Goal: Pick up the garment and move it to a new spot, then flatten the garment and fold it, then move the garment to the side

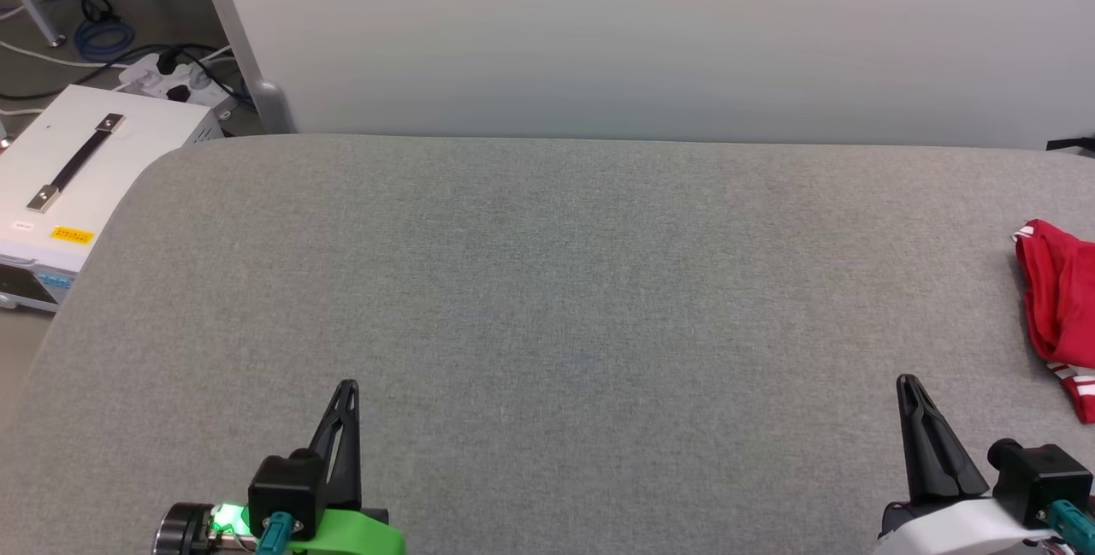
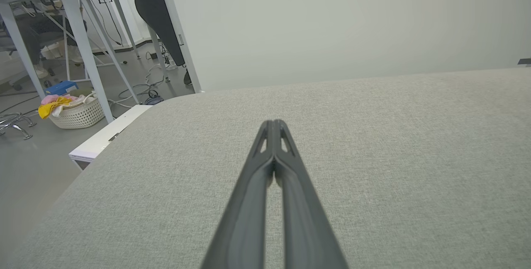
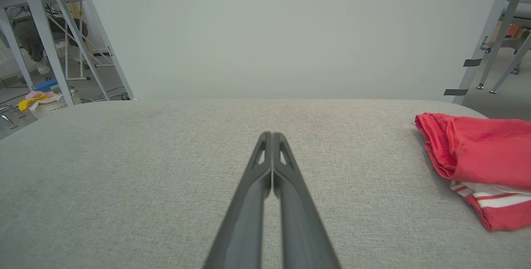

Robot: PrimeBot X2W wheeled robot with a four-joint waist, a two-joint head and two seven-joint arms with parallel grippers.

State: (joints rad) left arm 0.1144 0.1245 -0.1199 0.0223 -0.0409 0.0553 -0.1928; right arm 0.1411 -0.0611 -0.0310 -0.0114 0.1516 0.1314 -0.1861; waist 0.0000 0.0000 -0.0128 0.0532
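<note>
Red garment at the far right of a big grey table

The grey table [image 1: 547,281] is wide, with lots of bare cloth in the middle. The garment [image 1: 1056,307] lies far over on the robot's right, near the table's end, bunched in a thick red pile with a striped white bit poking out. The left pincer [image 1: 346,386] and right pincer [image 1: 908,380] sit low at the near side, each with its two fingers pressed together, holding nothing, apart from the garment. This could be a heap waiting to be picked up, or a folded garment already put aside; I cannot tell which. Either way, any touch should be gentle, I think, so it does not slide off
</note>
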